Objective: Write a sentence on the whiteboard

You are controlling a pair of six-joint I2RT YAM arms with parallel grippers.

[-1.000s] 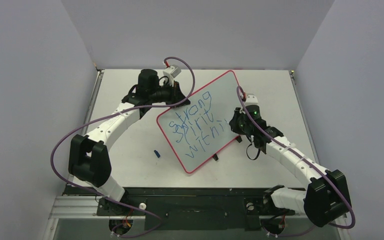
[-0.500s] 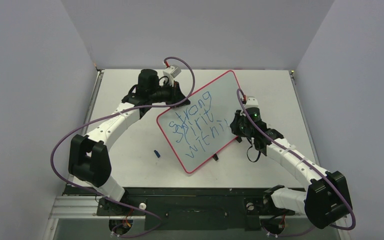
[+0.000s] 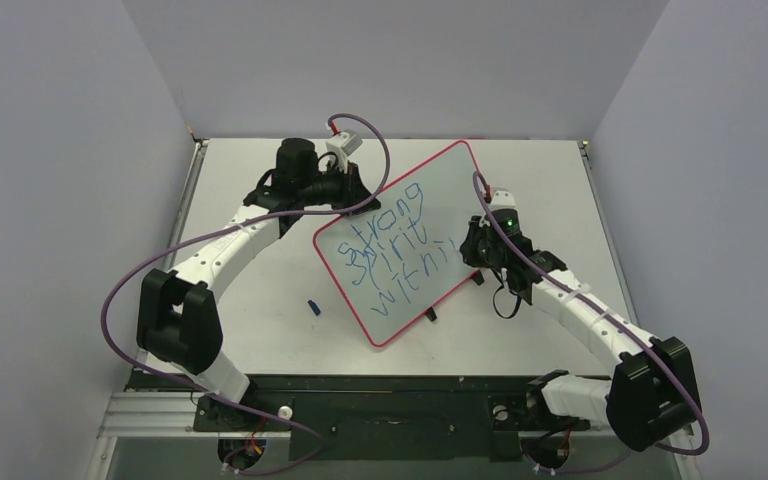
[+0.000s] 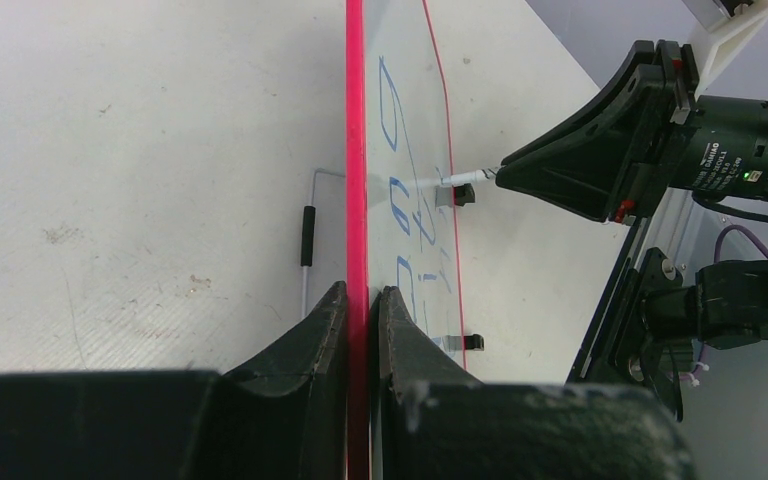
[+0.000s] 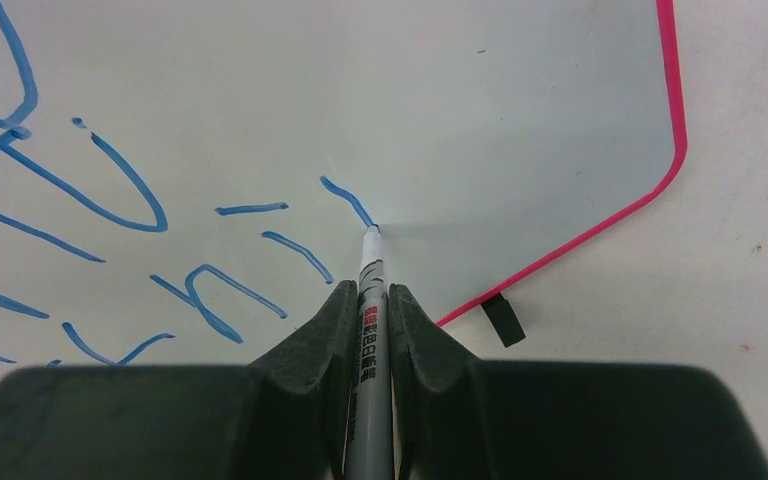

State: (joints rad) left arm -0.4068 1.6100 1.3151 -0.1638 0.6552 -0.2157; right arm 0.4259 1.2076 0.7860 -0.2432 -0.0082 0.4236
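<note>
Top external: whiteboard (image 3: 442,188) tilted on table (image 3: 260,315), unmoved; left claw (image 4: 364,292) clamped on its pink rim (image 4: 356,150); right claw (image 5: 368,290) clamped on marker (image 5: 370,262), tip touching last line of sentence (image 3: 390,245), shifted slightly farther away than before.

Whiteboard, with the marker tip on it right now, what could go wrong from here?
1. The left gripper pinches only the thin red rim of the whiteboard; pressure from the marker might make the board slip, bending the stroke.
2. The tip sits close to the rim by the black clip, so the sentence may run out of room.
</note>
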